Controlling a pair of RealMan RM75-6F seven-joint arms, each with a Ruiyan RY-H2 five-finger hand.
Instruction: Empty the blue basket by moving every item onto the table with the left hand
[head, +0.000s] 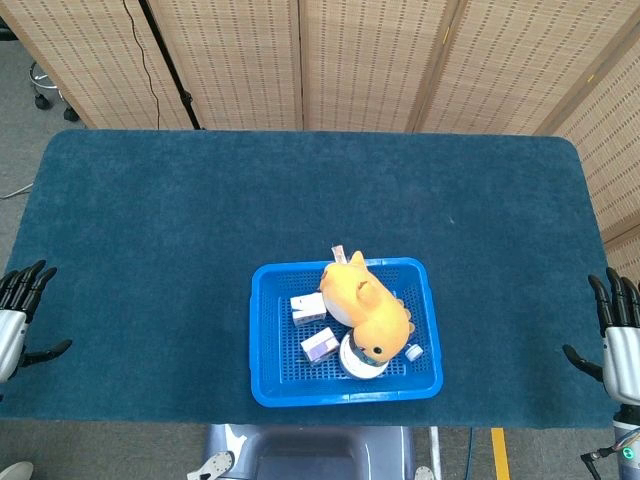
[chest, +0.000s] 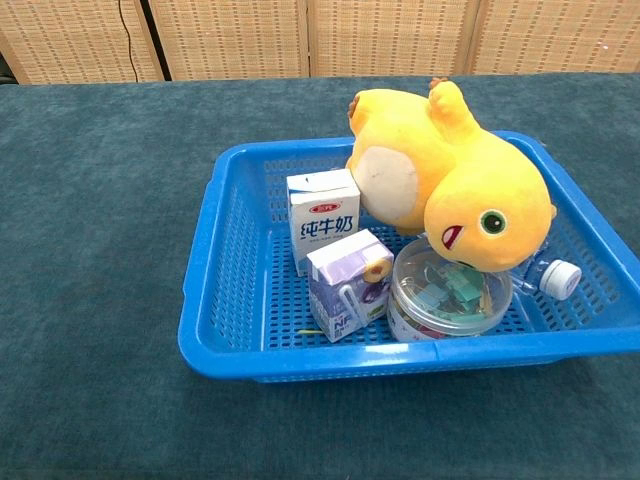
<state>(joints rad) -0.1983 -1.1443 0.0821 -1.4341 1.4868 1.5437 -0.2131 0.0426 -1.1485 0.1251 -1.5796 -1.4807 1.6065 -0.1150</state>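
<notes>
The head view looks steeply down from high above the whole table (head: 150, 230); the chest view sits low and close at its 6 o'clock edge, facing 12. Both share the blue basket (head: 262, 340) (chest: 225, 270).

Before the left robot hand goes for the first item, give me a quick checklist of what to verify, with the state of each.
1. Left robot hand free to grasp: ok, fingers spread, holding nothing, at the table's left edge.
2. Right robot hand clear of the work: ok, open at the right edge.
3. Blue plastic basket still loaded: ok, nothing removed yet.
4. Top item reachable: ok, yellow plush toy lies over the round clear container.
5. White milk carton and purple drink carton upright: ok.
6. Small bottle graspable: cannot tell, mostly hidden behind the plush.
</notes>
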